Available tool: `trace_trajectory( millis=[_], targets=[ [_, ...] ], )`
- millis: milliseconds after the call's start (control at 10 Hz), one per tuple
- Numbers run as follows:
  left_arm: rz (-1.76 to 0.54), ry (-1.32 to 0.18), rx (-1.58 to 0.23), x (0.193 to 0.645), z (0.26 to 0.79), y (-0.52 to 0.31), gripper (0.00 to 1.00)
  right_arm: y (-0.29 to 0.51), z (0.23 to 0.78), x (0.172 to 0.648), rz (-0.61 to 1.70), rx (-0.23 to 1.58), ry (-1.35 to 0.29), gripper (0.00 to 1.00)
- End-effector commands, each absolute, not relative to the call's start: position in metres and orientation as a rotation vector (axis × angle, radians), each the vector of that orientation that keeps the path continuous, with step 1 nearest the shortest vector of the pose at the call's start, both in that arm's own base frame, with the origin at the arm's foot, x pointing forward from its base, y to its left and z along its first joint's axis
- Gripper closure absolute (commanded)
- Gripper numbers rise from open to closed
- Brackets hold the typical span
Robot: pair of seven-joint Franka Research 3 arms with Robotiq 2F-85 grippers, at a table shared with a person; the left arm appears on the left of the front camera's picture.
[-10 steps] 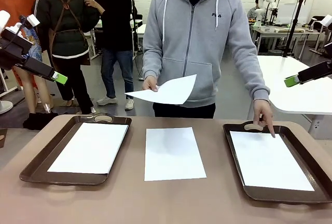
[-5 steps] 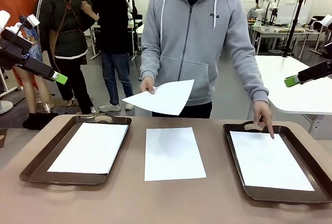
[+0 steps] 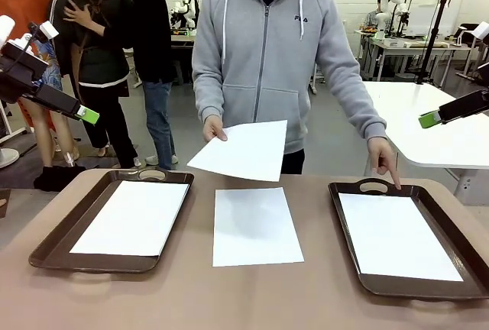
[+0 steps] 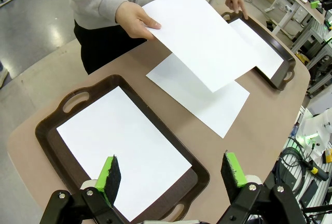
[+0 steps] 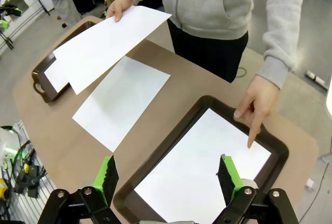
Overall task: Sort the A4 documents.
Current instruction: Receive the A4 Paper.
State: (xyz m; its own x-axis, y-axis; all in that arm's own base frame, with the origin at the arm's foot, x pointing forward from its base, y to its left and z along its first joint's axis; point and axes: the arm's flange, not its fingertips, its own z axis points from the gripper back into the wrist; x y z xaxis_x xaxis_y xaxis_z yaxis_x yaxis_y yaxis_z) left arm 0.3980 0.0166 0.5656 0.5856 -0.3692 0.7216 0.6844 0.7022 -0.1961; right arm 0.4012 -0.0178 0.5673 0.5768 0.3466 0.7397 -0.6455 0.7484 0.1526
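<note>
The A4 documents are four plain, blank white sheets. The first sheet (image 3: 131,217) lies flat in the left tray (image 3: 72,223) by the tabletop's (image 3: 229,299) left edge, the second sheet (image 3: 254,225) lies bare at the tabletop's middle, the third sheet (image 3: 397,236) lies in the right tray (image 3: 420,288) by the right edge, and the fourth sheet (image 3: 244,149) hangs tilted over the far edge. A person's hand (image 3: 214,127) pinches the fourth sheet's edge, while the other hand (image 3: 384,158) points a finger down at the right tray's far handle. The left tool (image 4: 171,169) hovers above the left tray and the right tool (image 5: 166,175) above the right tray, both with jaws spread wide and gripping nothing.
</note>
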Motion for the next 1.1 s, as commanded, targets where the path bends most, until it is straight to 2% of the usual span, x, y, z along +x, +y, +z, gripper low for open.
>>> trace_trajectory(
  millis=[0,200,400,800,1000],
  targets=[
    [-0.645,-0.705,-0.487,0.398,0.566,0.016,0.0,-0.018,0.568,0.402,0.611,0.427,-0.759,0.0],
    [-0.645,-0.705,-0.487,0.398,0.566,0.016,0.0,-0.018,0.567,0.401,0.602,0.436,-0.753,0.0],
    [-0.645,-0.705,-0.487,0.398,0.566,0.016,0.0,-0.021,0.547,0.433,0.508,0.637,-0.665,0.0],
    [-0.645,-0.705,-0.487,0.398,0.566,0.016,0.0,0.014,0.507,0.472,0.386,0.831,-0.518,0.0],
    [-0.645,-0.705,-0.487,0.398,0.566,0.016,0.0,0.021,0.487,0.502,0.247,1.151,-0.434,0.0]
  ],
)
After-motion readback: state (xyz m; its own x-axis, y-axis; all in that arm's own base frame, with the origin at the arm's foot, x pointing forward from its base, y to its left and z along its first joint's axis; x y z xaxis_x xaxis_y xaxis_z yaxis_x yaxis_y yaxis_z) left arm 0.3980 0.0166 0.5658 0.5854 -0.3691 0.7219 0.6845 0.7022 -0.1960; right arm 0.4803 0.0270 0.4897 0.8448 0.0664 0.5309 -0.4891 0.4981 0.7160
